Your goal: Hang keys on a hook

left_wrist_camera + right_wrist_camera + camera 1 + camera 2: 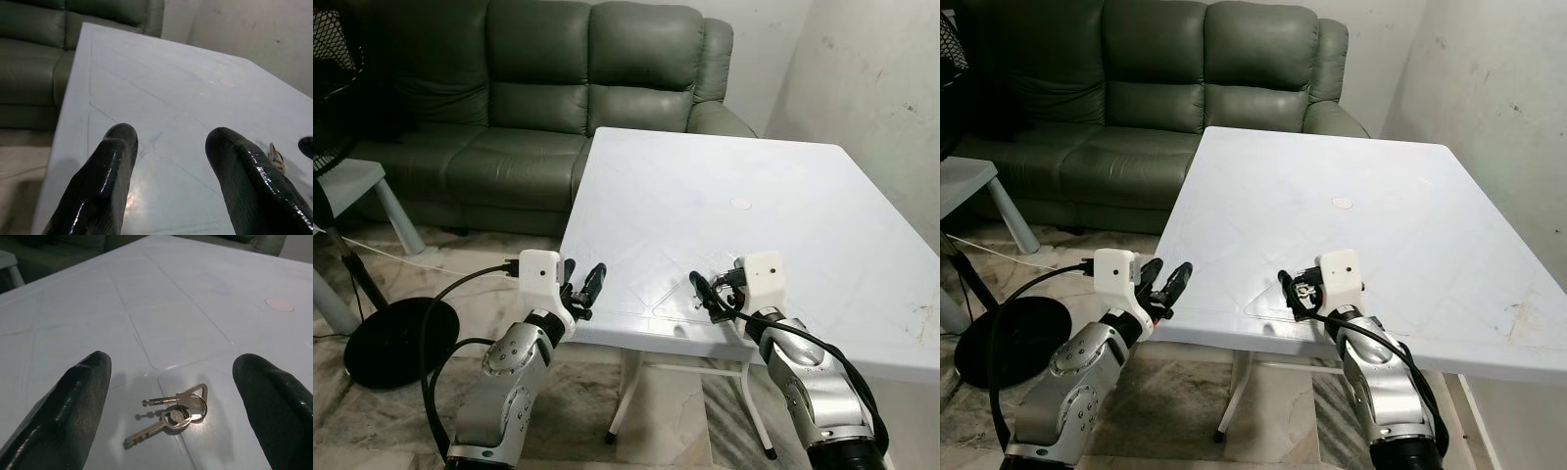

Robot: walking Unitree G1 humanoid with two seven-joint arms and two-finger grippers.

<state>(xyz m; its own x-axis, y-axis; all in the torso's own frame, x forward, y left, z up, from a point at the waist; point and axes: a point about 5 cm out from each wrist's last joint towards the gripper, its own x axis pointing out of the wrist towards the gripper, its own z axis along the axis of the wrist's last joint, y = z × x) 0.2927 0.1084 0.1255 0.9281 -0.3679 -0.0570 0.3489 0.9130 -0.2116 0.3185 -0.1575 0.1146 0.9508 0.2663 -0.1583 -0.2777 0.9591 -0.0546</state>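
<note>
Both arms are bent up from below and reach over the near edge of the white table [803,196]. The right gripper [171,396] sits low over the tabletop close to that near edge, its two black fingers [73,401] spread wide apart with nothing between them touching. The keys [173,413] lie flat on the table right in the gap between those fingers, not gripped by anything. The left gripper [584,287] hangs at the table's near left corner, fingers apart too and empty, pointing out across the tabletop.

Count-wise: two keys on one small metal ring, two grippers, one table, one dark green sofa [538,108] behind it, and one black fan stand [396,338] on the floor off to the left with a cable running along the tiles.

The keys look silvery to brassy, both slim with the toothed ends pointing roughly the same way, heads stacked together at the ring. One head is triangular-ish, the other rounder. They catch a bit of glare from the shiny plastic top. There's also a small round cap [741,204] in the middle of the table, well apart from the keys.
</note>
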